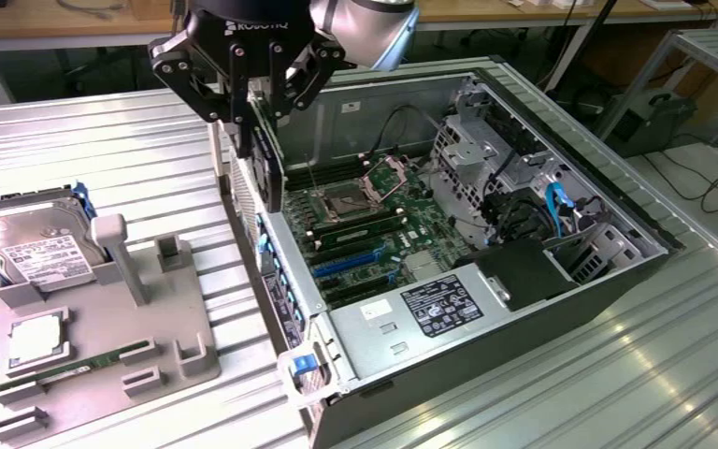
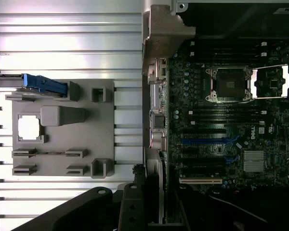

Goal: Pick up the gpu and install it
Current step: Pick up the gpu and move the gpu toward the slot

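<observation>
ribbed metal table (image 1: pixel 109 140) up front, a grey fixture tray (image 1: pixel 147 327) on it. beyond, the open computer case (image 1: pixel 609 271). above its left rim the gripper (image 1: pixel 257 117) hangs, jaws part-closed on the gpu (image 1: pixel 262 148), edge-down. likely the carrying step; seating calls for lining the card over a blue slot (image 1: pixel 347 265).

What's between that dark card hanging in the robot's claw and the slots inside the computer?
Nothing visible. The gpu hangs from the gripper above a wall of the open case, and the blue slots on the board below lie bare. The cables sit apart, towards the exterior view's right.
</observation>
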`<state>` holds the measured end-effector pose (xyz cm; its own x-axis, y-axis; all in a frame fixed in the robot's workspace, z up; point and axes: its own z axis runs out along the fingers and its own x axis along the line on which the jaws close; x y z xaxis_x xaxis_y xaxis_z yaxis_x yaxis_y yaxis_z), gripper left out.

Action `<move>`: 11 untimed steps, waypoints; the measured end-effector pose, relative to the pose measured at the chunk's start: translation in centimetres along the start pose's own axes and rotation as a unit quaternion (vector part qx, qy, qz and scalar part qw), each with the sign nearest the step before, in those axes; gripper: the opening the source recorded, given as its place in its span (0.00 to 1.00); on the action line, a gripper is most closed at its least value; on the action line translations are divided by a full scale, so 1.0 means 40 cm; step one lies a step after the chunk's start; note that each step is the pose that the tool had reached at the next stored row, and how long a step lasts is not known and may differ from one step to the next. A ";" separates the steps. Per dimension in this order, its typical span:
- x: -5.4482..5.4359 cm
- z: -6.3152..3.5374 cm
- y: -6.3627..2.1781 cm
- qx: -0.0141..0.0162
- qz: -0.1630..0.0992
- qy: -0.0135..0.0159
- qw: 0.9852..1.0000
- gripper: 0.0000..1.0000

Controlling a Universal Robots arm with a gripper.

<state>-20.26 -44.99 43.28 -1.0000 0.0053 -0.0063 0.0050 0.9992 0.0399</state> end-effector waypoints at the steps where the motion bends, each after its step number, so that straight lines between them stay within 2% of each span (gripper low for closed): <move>1: -0.003 0.000 0.000 0.000 0.000 0.000 1.000 0.27; 11: -0.030 0.000 0.000 0.000 0.000 0.000 1.000 0.27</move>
<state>-19.07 -44.99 43.28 -1.0000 0.0052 -0.0063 0.0050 0.9992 0.0399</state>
